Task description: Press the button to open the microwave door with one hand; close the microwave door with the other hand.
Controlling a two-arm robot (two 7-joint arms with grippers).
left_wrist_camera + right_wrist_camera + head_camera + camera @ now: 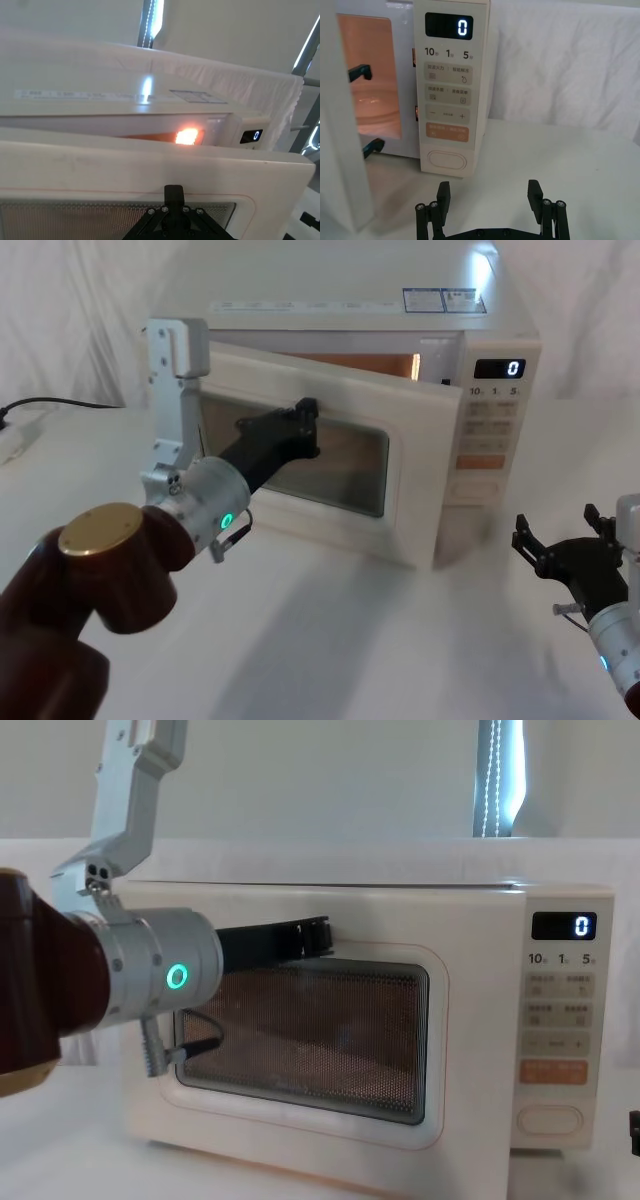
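Left gripper (pixel 305 425), black, on a silver wrist with a green ring light, sits against the upper edge of the microwave door's (pixel 400 505) front face; can't tell how its fingers are set. Door: cream plastic panel, dark rounded-rectangle glass window with fine perforated mesh, thin pinkish outline. It hangs ajar, hinged at 9 o'clock, free edge swung out toward the robot, with a gap along the top and an orange cavity light (pixel 187 136) glowing through it.

Microwave body (pixel 340 285): glossy cream box on a white-draped desk (pixel 350 640), printed stickers on top, text unreadable.

Control panel at 3 o'clock of the door: black display reading "0", then "10", "1", "5", pale grey keys with small Chinese legends, "–" and "+", an orange rectangular key. The button (pixel 448 160) is at the panel's 6 o'clock end: wide cream pill with raised outline, untouched.

Right gripper (pixel 490 197), black, hovers low over the desk, well clear in front of the panel, fingers spread and holding nothing.
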